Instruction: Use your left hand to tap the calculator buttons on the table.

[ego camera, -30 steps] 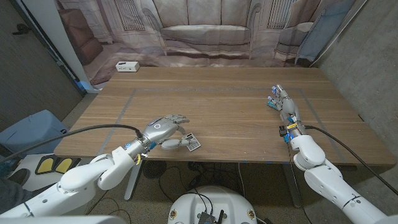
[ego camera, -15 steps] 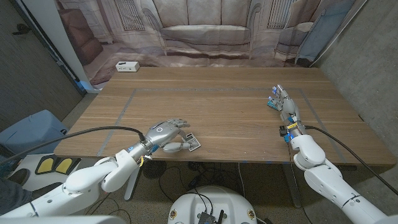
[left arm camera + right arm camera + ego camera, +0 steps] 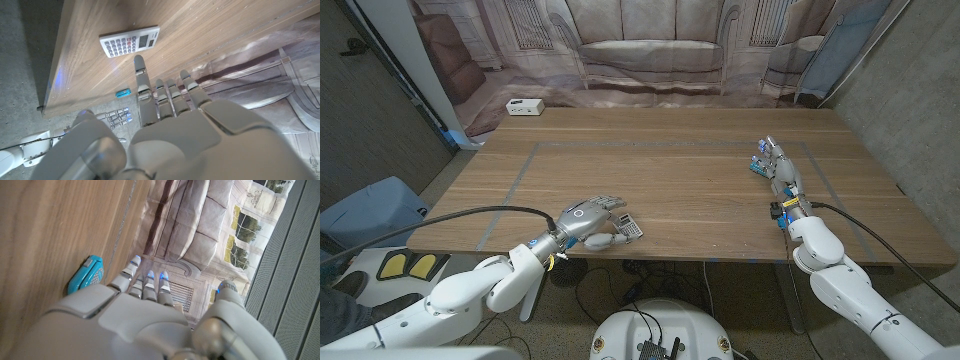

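Wooden table [image 3: 680, 160] before a printed sofa backdrop [image 3: 650, 50], calculator [image 3: 629, 228] at the near edge.

The calculator is seen lying flat just inside the table's near edge, left of the middle, partly covered by the left hand [image 3: 588, 222], whose fingers [image 3: 141, 80] are held extended and apart over it, nothing being gripped; in the left wrist view one fingertip is seen close to the keys, though contact cannot be told. Bare wood is left open to its right and beyond it. Further along the right side, the right hand [image 3: 778, 168] is stretched out, holding nothing, with a small blue object [image 3: 86, 274] just beside its fingertips. At the far left corner a white box [image 3: 524, 106] is set, well apart.
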`<state>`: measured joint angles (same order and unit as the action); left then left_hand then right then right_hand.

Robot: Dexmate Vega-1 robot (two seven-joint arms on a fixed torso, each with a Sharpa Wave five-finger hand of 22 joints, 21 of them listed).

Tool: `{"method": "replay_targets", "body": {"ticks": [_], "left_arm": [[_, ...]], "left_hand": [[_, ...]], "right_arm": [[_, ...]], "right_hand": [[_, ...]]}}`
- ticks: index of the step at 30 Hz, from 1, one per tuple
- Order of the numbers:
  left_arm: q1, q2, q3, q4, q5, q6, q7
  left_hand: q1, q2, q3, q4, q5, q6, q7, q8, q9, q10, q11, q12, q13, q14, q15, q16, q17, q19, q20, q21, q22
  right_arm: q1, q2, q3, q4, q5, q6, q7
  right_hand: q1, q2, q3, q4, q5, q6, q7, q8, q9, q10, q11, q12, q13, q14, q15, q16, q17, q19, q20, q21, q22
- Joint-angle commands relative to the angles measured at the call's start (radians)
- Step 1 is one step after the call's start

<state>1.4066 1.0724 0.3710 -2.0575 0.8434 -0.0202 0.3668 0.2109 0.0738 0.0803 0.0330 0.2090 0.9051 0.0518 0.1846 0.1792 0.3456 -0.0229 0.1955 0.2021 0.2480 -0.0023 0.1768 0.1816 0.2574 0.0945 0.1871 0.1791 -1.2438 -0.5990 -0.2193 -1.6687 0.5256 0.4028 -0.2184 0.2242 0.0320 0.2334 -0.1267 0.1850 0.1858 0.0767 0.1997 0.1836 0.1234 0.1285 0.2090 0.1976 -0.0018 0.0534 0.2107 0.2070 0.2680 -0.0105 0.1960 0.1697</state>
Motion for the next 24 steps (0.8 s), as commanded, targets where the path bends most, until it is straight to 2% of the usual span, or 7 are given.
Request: {"method": "replay_targets", "body": {"ticks": [1, 11, 24], "left_arm": [[-0.043, 0.004, 0.057, 0.018, 0.008, 0.018, -0.003], [-0.068, 0.011, 0.081, 0.018, 0.003, 0.027, -0.014], [-0.095, 0.016, 0.104, 0.014, 0.010, 0.032, -0.029]], "left_hand": [[0.011, -0.007, 0.003, -0.005, 0.001, 0.015, -0.003, 0.008, 0.003, -0.006, -0.002, -0.004, 0.005, -0.008, -0.001, -0.003, 0.001, -0.008, 0.004, -0.001, 0.005], [0.011, -0.009, 0.001, -0.007, 0.001, 0.064, 0.008, 0.024, 0.003, 0.000, -0.003, 0.006, 0.004, -0.008, -0.006, 0.005, 0.001, -0.010, 0.006, 0.004, 0.005], [0.012, -0.010, 0.000, -0.009, 0.002, 0.063, -0.005, 0.020, 0.002, -0.001, -0.005, 0.008, 0.004, -0.005, -0.008, 0.008, 0.000, -0.008, 0.014, 0.008, 0.005]], "right_arm": [[-0.003, -0.002, 0.003, 0.002, 0.002, 0.002, -0.001], [-0.010, 0.001, 0.008, 0.001, 0.002, 0.008, -0.007], [-0.014, 0.006, 0.010, 0.011, 0.009, 0.019, -0.002]], "right_hand": [[-0.001, 0.006, 0.000, -0.002, -0.002, 0.007, 0.000, -0.004, 0.003, 0.005, 0.004, 0.001, 0.001, 0.006, 0.005, 0.000, 0.003, 0.005, 0.004, -0.001, 0.002], [-0.001, 0.007, -0.001, -0.002, -0.002, 0.007, 0.001, -0.004, 0.003, 0.007, 0.005, 0.001, 0.001, 0.006, 0.006, 0.000, 0.003, 0.005, 0.004, -0.001, 0.002], [-0.001, 0.007, -0.001, -0.002, -0.002, 0.008, 0.000, -0.004, 0.003, 0.007, 0.003, 0.001, 0.001, 0.007, 0.005, 0.000, 0.003, 0.005, 0.005, -0.001, 0.002]]}}
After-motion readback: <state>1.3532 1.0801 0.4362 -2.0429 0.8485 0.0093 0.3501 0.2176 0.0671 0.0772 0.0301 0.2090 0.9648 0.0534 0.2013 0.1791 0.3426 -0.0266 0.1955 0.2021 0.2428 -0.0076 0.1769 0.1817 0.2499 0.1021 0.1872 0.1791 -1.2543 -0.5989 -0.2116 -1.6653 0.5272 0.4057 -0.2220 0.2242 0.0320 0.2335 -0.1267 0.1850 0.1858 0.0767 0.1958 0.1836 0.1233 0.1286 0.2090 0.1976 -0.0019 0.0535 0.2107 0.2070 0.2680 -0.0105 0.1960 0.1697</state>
